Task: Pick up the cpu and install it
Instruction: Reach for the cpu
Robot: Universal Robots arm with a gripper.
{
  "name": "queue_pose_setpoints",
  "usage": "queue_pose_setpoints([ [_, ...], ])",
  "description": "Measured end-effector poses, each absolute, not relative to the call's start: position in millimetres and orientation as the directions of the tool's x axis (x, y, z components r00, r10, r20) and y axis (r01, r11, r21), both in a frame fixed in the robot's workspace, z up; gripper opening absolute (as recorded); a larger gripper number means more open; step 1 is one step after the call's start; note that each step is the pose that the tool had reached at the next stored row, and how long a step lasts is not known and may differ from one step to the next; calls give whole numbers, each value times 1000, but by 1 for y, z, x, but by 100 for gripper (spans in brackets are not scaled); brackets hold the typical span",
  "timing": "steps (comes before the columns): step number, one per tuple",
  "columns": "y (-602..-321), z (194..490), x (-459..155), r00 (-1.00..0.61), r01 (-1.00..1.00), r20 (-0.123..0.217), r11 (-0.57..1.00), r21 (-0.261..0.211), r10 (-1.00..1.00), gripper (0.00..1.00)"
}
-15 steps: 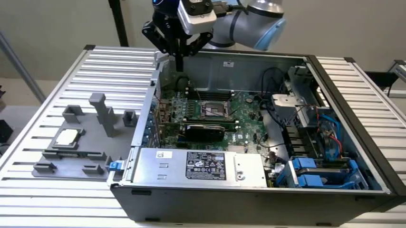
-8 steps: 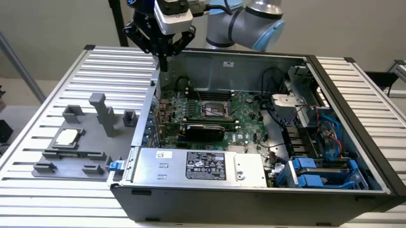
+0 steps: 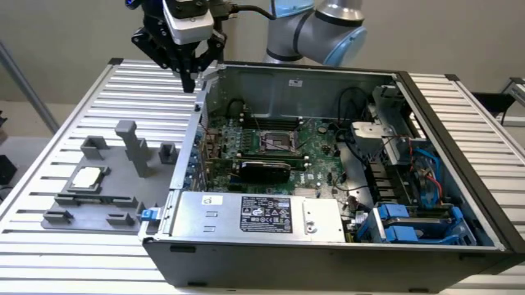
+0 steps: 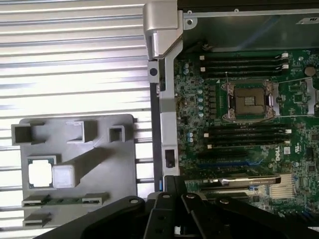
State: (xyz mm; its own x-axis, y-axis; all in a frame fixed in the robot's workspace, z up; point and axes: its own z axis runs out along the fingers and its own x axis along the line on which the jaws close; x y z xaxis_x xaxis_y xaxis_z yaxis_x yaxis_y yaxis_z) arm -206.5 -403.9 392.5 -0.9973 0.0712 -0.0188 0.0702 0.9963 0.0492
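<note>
Claw [image 3: 190, 78] [image 4: 172, 185]: jaws shut tight, fingertips together, nothing held. In the exterior view it hangs above the slatted metal table [image 3: 58, 270] [image 4: 75, 50], just outside the far corner of the computer case on that view's left, carried by the grey robot arm [image 3: 321, 29].

Table: ribbed aluminium and pale, bearing all items listed below.

Computer case [image 3: 328, 265] [image 4: 162, 30]: dark and lying on its side, with the side panel off and the interior exposed. It takes up the exterior view's centre and right.

Motherboard [image 3: 321, 142] [image 4: 199, 144]: green, seated flat inside the case.

Power supply [image 3: 258, 215]: silver box with a black label, against the near wall of the case.

Fixture plate [image 3: 123, 184] [image 4: 119, 169]: grey plastic, flat on the table just beside the case on the exterior view's left. It carries several raised blocks and one tall post [image 3: 131, 144].

Socket [image 3: 275, 141] [image 4: 247, 101]: square and metal-framed with a dark centre, on the motherboard.

Cpu [image 3: 87, 177] [image 4: 40, 174]: silvery-white top facing up, lying flat in a square recess of the fixture plate near the tall post. It is untouched, well apart from the claw, and separated from the socket by the case wall.
</note>
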Motion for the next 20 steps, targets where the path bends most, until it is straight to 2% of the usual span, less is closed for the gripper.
queue_pose_setpoints([
  [20,-407,389,-298,-997,70,-20,997,40,71,11],
])
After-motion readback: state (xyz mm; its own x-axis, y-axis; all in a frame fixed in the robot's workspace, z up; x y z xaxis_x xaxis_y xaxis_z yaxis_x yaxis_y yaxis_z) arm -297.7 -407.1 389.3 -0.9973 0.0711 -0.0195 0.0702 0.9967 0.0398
